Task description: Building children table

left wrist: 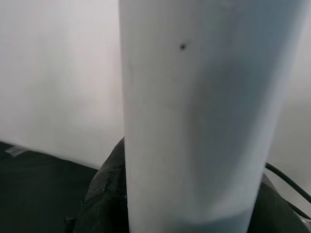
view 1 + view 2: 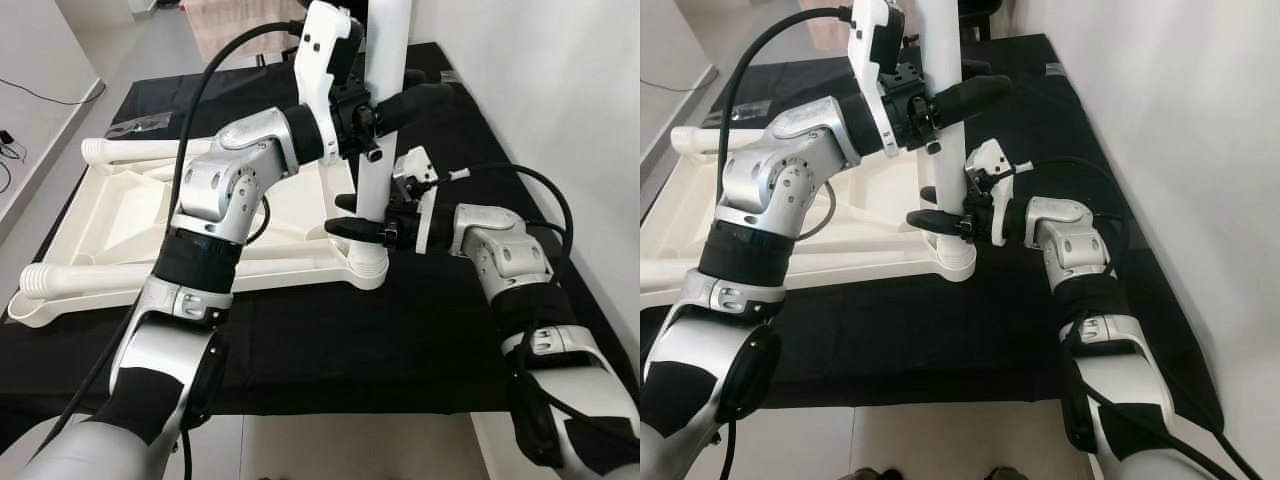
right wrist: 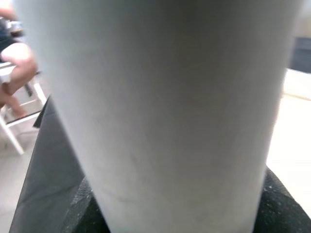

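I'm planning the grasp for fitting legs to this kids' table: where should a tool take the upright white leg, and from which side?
Grip the upright white leg on its smooth round shaft, from the sides, fingers level. It stands vertical in the corner socket of the upturned white tabletop, so the left tool holds high and the right tool low near the socket, steadying it for seating.

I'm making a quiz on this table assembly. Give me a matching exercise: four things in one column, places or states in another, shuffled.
Things:
1. left gripper
2. right gripper
3. white table leg
4. black cloth

Places or states:
a. stands upright in a corner socket of the table frame
b. grips the leg high up
c. spread under the frame
d. grips the leg low, near the socket

Pairs: 1-b, 2-d, 3-a, 4-c
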Available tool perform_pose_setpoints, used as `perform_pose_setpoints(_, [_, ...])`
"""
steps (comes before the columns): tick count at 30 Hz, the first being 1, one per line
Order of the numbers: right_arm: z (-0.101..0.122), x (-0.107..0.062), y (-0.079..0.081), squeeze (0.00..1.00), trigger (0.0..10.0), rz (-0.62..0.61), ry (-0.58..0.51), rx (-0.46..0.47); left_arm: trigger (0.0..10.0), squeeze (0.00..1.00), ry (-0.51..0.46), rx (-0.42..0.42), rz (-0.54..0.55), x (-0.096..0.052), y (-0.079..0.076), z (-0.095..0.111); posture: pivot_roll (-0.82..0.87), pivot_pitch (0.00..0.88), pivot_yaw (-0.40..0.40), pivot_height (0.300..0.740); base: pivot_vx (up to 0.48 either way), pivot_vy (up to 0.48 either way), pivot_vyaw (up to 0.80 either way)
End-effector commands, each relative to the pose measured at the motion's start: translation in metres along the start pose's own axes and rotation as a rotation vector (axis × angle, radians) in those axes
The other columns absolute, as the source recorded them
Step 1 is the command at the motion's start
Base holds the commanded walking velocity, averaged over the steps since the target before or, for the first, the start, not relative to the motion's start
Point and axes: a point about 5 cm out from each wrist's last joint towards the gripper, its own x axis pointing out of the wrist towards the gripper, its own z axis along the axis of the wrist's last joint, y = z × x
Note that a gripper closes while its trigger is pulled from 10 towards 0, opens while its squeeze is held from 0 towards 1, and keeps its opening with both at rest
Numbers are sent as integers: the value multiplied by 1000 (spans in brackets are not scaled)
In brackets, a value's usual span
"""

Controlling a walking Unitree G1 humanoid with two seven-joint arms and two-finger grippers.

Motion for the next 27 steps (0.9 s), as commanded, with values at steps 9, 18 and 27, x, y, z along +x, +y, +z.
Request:
perform_pose_setpoints(9, [-15,16,8,0,0,74,-3,32,10000,1000,30,-40,-4,10,-11,-4,-32,157,64,740,0,0,0])
perform_pose_setpoints(18, [-79,8,33,0,0,-736,298,154,10000,0,3,18,161,-25,17,8,-57,153,22,740,0,0,0])
perform_pose_setpoints(27, [-84,23,62,0,0,-832,151,224,10000,0,77,27,157,-63,3,4,-41,137,45,740,0,0,0])
